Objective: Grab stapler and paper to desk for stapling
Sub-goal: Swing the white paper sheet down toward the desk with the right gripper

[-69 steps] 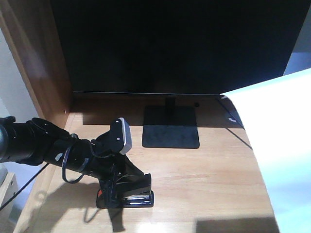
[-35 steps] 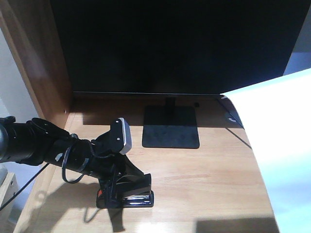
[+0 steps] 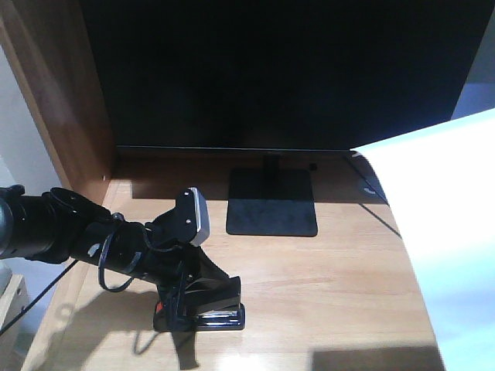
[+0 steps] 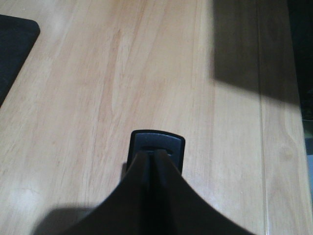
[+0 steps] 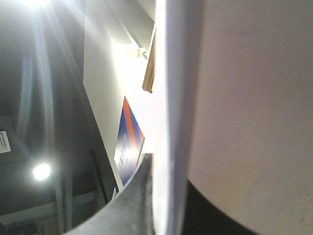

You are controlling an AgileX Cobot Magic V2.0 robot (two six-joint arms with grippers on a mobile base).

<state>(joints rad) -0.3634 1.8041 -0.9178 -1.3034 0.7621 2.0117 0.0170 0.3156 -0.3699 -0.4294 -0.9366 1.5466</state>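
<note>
In the front view, a black arm reaches in from the left, and the left end effector (image 3: pixel 186 303) is down on the stapler (image 3: pixel 222 313). The stapler sits on the bench (image 3: pixel 332 270), near the front left part. A small orange-red spot shows at its left end. Behind it is a big black monitor (image 3: pixel 286 69) on a flat black stand (image 3: pixel 271 205). The white paper (image 3: pixel 448 232) is held up over the right side of the bench, and the thing that holds it is out of sight here. In the left wrist view, the left end effector (image 4: pixel 151 164) is closed on the stapler (image 4: pixel 156 143), whose rounded black end sticks out past the two dark fingers. The bench (image 4: pixel 98 98) is under it, and a corner of the stand (image 4: pixel 12 44) shows at the top left. In the right wrist view, the paper (image 5: pixel 244 98) is seen from its edge, and the right end effector (image 5: pixel 168 205) is closed on it, with one dark finger (image 5: pixel 129 208) on each side.
</note>
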